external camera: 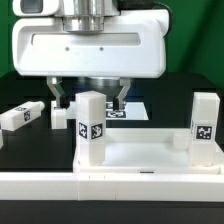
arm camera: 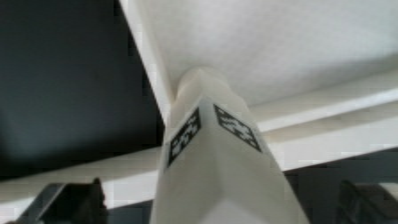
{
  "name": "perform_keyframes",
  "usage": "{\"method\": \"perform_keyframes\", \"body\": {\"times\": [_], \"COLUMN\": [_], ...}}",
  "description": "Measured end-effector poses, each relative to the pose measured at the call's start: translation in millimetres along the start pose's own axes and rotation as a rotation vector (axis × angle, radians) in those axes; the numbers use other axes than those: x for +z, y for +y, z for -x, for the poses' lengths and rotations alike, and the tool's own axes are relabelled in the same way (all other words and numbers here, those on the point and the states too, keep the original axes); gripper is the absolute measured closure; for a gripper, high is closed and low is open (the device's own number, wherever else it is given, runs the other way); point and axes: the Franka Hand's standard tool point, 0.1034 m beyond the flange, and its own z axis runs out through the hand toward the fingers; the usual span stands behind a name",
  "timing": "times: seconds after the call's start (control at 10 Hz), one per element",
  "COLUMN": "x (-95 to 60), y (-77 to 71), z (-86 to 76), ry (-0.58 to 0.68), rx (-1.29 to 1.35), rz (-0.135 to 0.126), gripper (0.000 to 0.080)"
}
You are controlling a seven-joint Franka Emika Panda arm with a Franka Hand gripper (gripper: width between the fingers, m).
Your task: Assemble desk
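The white desk top (external camera: 150,150) lies at the front of the exterior view. Two white tagged legs stand upright on it, one at its left corner (external camera: 90,125) and one at its right corner (external camera: 205,122). My gripper (external camera: 89,98) hangs over the left leg, open, one finger (external camera: 58,98) on each side of the leg's upper end with a gap at both. In the wrist view that leg (arm camera: 214,140) runs up the middle between my gripper's (arm camera: 217,205) dark fingertips (arm camera: 71,200), touching neither. Behind it is the desk top (arm camera: 267,50).
A loose white leg (external camera: 22,115) lies on the black table at the exterior view's left, with another tagged piece (external camera: 60,115) just behind my right finger. The marker board (external camera: 128,110) lies behind the gripper. A low white border wall (external camera: 40,188) runs along the front.
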Motion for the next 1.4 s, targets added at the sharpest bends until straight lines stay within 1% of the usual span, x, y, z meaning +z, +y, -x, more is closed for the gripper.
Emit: {"method": "perform_keyframes", "body": {"times": [0.2, 0.4, 0.6, 0.7, 0.8, 1.0, 1.2, 1.4], "x": [0.1, 0.1, 1.2, 1.3, 1.3, 1.4, 1.5, 1.5], "y": [-0.9, -1.3, 3.2, 4.6, 5.2, 5.5, 5.3, 5.5], "z": [0.1, 0.1, 0.8, 0.7, 0.7, 0.7, 1.0, 0.9], "ry": [0.000, -0.004, -0.012, -0.011, -0.012, -0.011, -0.012, -0.012], "rx": [-0.159, -0.325, -0.450, -0.560, -0.616, -0.638, -0.637, -0.628], "rz": [-0.001, 0.006, 0.004, 0.009, 0.015, 0.015, 0.015, 0.015], "gripper": [0.0150, 0.0150, 0.0150, 0.0150, 0.0150, 0.0164, 0.0511, 0.0510]}}
